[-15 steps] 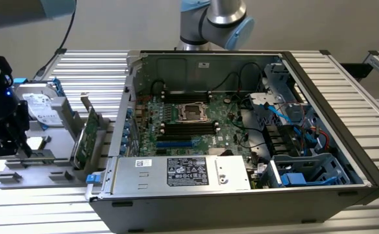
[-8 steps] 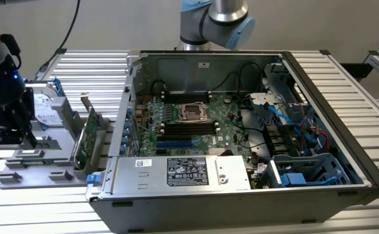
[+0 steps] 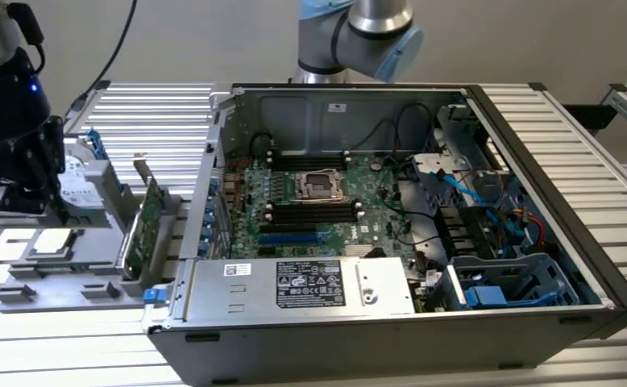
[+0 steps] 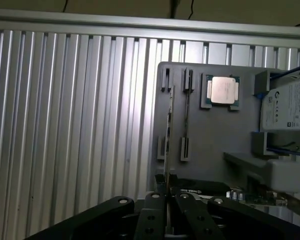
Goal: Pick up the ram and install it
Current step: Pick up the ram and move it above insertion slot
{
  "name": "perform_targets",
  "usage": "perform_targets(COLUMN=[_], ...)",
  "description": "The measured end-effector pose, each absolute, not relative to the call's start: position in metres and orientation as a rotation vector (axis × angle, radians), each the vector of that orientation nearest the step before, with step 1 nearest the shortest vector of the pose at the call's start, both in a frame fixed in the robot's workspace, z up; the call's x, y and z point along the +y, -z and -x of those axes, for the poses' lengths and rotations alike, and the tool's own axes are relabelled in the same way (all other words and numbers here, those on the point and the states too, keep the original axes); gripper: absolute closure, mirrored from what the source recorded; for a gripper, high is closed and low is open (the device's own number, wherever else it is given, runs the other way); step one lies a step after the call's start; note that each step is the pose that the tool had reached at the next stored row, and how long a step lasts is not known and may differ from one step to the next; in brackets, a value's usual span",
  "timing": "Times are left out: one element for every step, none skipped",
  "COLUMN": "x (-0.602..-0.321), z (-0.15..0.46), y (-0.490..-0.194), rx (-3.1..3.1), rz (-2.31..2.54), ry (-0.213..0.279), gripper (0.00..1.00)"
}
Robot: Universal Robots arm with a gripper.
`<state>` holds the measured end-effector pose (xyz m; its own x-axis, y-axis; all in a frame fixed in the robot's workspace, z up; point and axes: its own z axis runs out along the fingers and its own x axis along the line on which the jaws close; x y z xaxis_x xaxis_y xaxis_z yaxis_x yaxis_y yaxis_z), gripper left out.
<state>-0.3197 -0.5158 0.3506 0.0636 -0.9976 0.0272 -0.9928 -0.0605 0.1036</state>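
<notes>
**benchrat:** the black two-finger hand (image 4: 166, 200) is pinched narrow on the long, thin ram stick (image 4: 168, 125). The stick is edge-on, just over the slotted grey plastic holder (image 4: 215, 145) on the ribbed aluminium bench (image 4: 65, 130).

**slotjockey:** skinny grip imo. If the stick tilts or catches a holder slot, it could twist or slip out.
</notes>
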Motion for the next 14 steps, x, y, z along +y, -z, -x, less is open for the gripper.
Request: perform_targets(x=[-0.516,-0.516,-0.516,-0.516,-0.516,-0.516,-0.516,-0.516,-0.515,-0.515,-0.515,-0.515,-0.515,-0.515], z=[0.317,0.315,0.313,0.311,0.308,0.306,0.303,0.301,0.299,0.297,0.295,0.293,0.291,0.289], y=[-0.355,-0.359,-0.362,-0.365,-0.367,-0.369,-0.372,-0.373,-0.375,-0.377,-0.379,-0.38,-0.381,-0.383], rx=[-2.085,-2.085,-2.084,-2.084,-2.083,-2.082,-2.081,-2.081,-2.079,-2.078,-2.077,-2.076,-2.075,-2.073], rz=[-2.22,-2.221,-2.222,-2.222,-2.223,-2.223,-2.224,-2.225,-2.226,-2.227,-2.228,-2.229,-2.23,-2.231], ry=[0.078,0.078,0.078,0.078,0.078,0.078,0.078,0.078,0.078,0.078,0.078,0.078,0.078,0.078], gripper=[0.86,0.86,0.86,0.86,0.86,0.86,0.86,0.86,0.86,0.86,0.86,0.86,0.86,0.86])
